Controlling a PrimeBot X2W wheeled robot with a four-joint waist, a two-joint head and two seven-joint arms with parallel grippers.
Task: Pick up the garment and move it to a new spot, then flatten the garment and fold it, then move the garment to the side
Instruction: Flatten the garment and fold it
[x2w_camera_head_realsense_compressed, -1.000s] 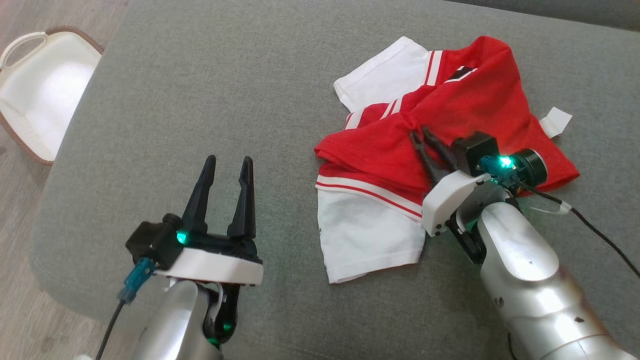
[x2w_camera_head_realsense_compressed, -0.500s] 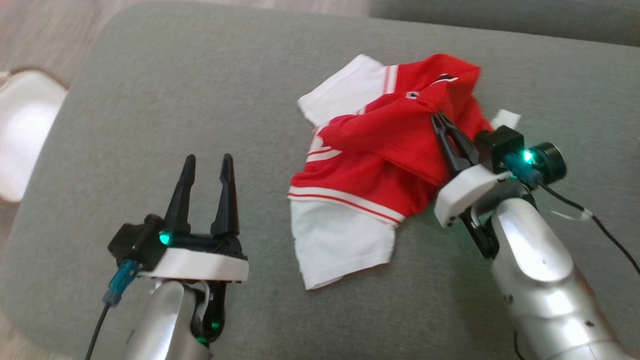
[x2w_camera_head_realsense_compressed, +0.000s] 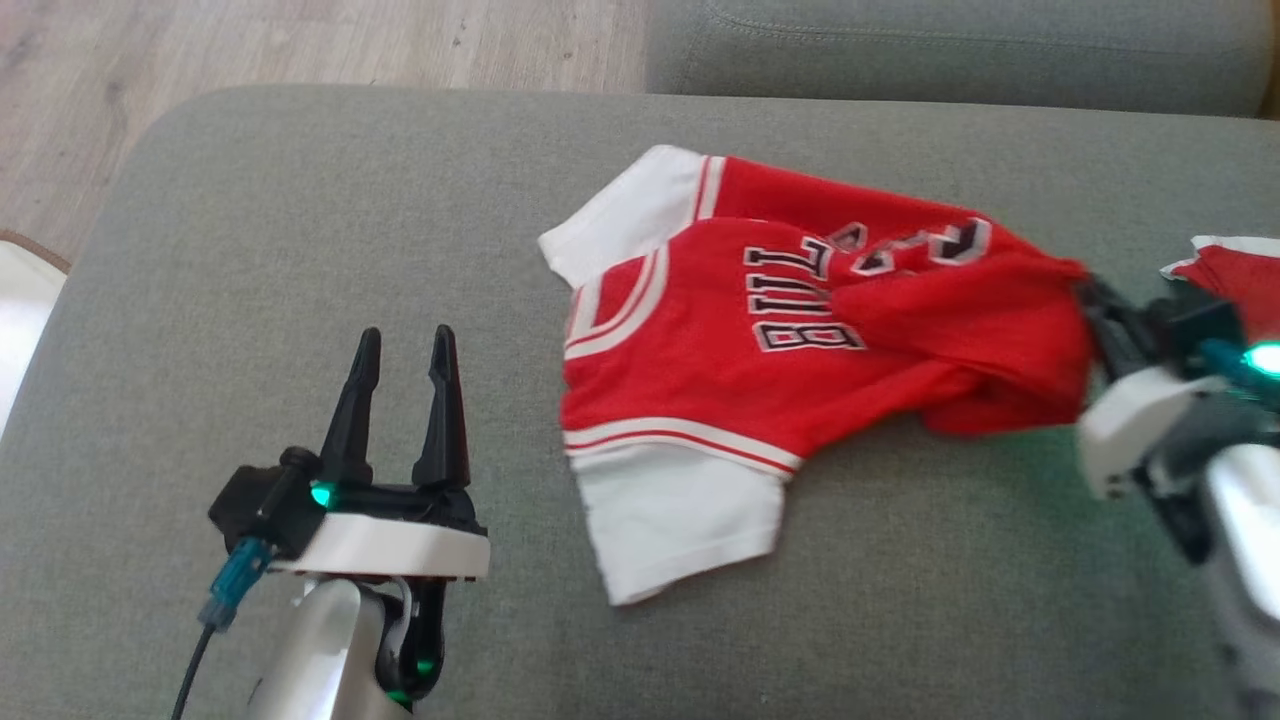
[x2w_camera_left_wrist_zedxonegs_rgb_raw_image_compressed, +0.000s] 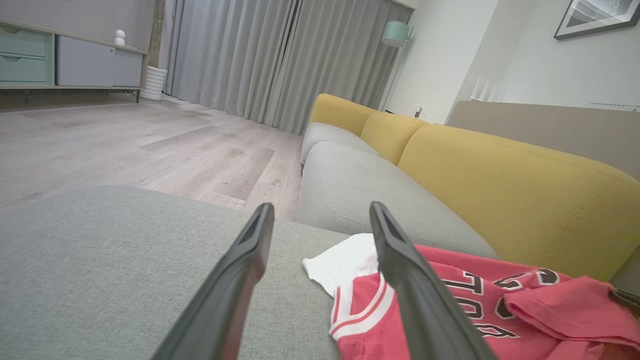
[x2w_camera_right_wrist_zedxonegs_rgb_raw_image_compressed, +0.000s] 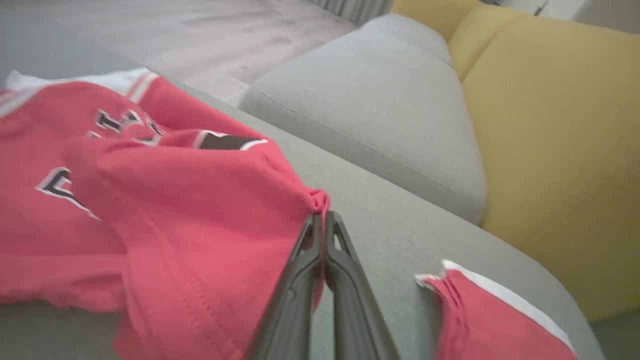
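The garment (x2w_camera_head_realsense_compressed: 780, 340) is a red jersey with white sleeves and black lettering, stretched across the grey cushion (x2w_camera_head_realsense_compressed: 300, 250). My right gripper (x2w_camera_head_realsense_compressed: 1090, 295) is shut on a pinch of its red cloth at the right, pulling it taut. The right wrist view shows the fingertips of the right gripper (x2w_camera_right_wrist_zedxonegs_rgb_raw_image_compressed: 320, 216) clamped on a bunched fold of the garment (x2w_camera_right_wrist_zedxonegs_rgb_raw_image_compressed: 190, 200). My left gripper (x2w_camera_head_realsense_compressed: 400, 340) hovers open at the lower left, apart from the jersey. In the left wrist view the left gripper (x2w_camera_left_wrist_zedxonegs_rgb_raw_image_compressed: 320, 210) frames the garment's white sleeve (x2w_camera_left_wrist_zedxonegs_rgb_raw_image_compressed: 345, 260).
A second piece of red and white cloth (x2w_camera_head_realsense_compressed: 1230, 270) lies at the right edge. A grey and yellow sofa (x2w_camera_left_wrist_zedxonegs_rgb_raw_image_compressed: 450, 165) stands beyond the cushion. Wooden floor (x2w_camera_head_realsense_compressed: 300, 40) borders the cushion's far edge, and a white basket (x2w_camera_head_realsense_compressed: 20, 310) peeks in at the left.
My right gripper has dragged the garment's red cloth to the right, spreading the jersey so its lettering shows. The head camera has shifted. The left gripper has stayed open.
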